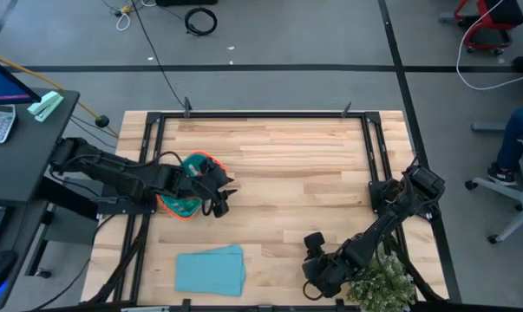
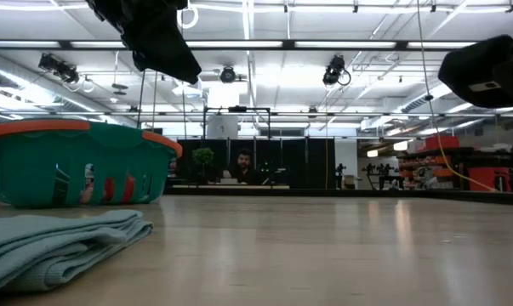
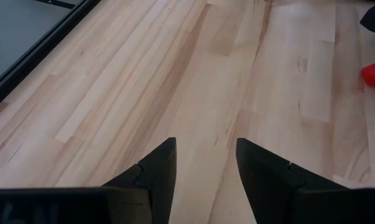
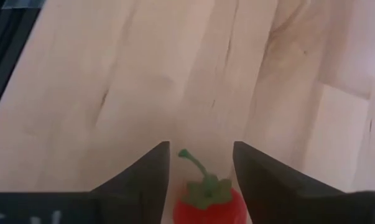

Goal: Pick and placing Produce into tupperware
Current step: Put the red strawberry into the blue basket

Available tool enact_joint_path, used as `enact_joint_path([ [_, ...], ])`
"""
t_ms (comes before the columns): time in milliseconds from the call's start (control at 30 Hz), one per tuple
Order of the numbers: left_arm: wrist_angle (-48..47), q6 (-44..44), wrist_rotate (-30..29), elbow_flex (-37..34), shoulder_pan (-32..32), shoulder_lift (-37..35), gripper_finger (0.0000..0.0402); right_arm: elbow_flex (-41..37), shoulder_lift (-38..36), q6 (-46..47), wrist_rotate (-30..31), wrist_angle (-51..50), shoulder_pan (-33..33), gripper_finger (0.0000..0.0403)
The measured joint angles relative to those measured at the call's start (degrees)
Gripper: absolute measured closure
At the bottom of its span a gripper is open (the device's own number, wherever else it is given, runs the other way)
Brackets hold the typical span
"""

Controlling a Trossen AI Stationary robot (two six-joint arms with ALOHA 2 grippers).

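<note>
one red produce piece (image 4: 207,199) between spread fingers of right gripper (image 4: 199,180), not clamped, near potted plant (image 1: 382,282). risk: knocked away or rolled on closing. left gripper (image 3: 206,168) open, empty, beside tupperware (image 1: 185,206).

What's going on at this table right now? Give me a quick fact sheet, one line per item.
Left hand: open, empty, over bare wood beside the teal tub
Right hand: open, fingers either side of a red toy fruit with green stem, not closed on it
Tub: some red pieces show through its slots
Blue cloth: folded, near the front edge
Potted plant: front right corner
</note>
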Motion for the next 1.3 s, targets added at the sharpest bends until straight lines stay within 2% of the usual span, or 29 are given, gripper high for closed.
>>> enact_joint_path([
  [133, 0.02, 0.02, 0.0, 0.0, 0.01, 0.0, 0.023, -0.79, 0.0, 2.04, -0.03, -1.3, -0.34, 0.0231],
  [233, 0.0, 0.02, 0.0, 0.0, 0.01, 0.0, 0.0228, -0.81, 0.0, 1.88, -0.01, -1.04, -0.62, 0.0256],
  [533, 0.04, 0.07, -0.02, 0.0, 0.01, 0.0, 0.0228, -0.81, 0.0, 1.94, 0.87, -1.21, -3.07, 0.0387],
  [600, 0.02, 0.07, 0.0, 0.0, -0.01, 0.0, 0.0229, -0.81, 0.0, 1.18, 1.11, -1.21, -4.0, 0.0393],
  [733, 0.03, 0.1, -0.01, 0.0, 0.01, 0.0, 0.0229, -0.81, 0.0, 0.71, 5.88, -0.84, -6.23, 0.0396],
  [900, 0.01, 3.2, -0.34, 0.13, -0.01, -0.11, 0.0233, -0.81, 0.0, -0.93, 16.19, 0.2, -10.98, 0.0398],
  [1000, 0.01, 6.19, -3.1, 2.51, -0.01, -0.13, 0.0238, -0.81, 0.0, -4.15, 22.72, 4.89, -15.53, 0.0399],
  [1133, -1.42, 13.71, -5.89, 9.2, 0.01, -0.39, 0.0248, -0.81, 0.0, -8.99, 28.65, 17.31, -23.31, 0.04],
  [1200, -2.88, 18.76, -8.73, 13.75, -0.01, -0.42, 0.0254, -0.81, 0.0, -10.71, 27.58, 27.05, -27.45, 0.04],
  [1300, -5.3, 26.32, -14.66, 20.84, 0.01, -0.42, 0.0265, -0.79, 0.0, -13.22, 18.28, 42.9, -33.48, 0.0401],
])
